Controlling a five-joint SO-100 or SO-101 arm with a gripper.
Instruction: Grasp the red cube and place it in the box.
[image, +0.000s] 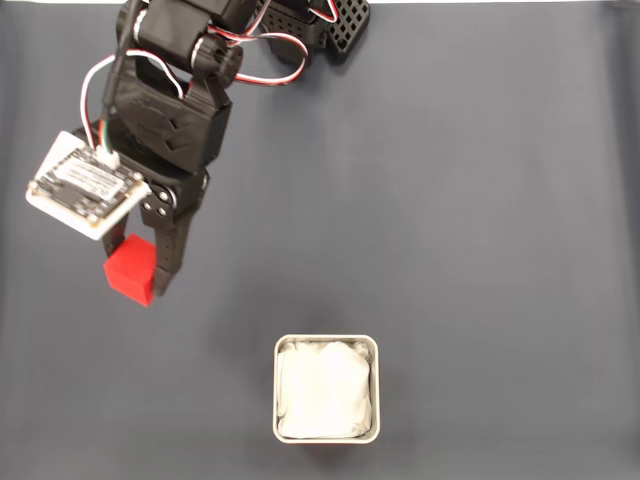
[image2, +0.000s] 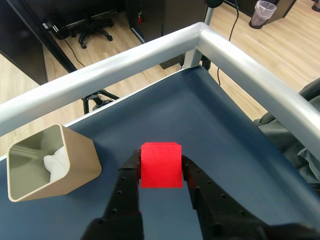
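- The gripper is clamped on the red cube, its 2 fingers pressing opposite faces.
- In the fixed view, the cube sits up-left of the box, well apart.

The matte black plastic arm is built of blocky printed segments, one face marked with raised chevron ridges. Red, black and white cables loop loosely beside those ridges, and a perforated black base block sits beyond the cables. A white rectangular camera module carrying a dark circuit board with printed labels is mounted just beside the chevron face. The black two-finger gripper has long tapering fingers dotted with small round holes.
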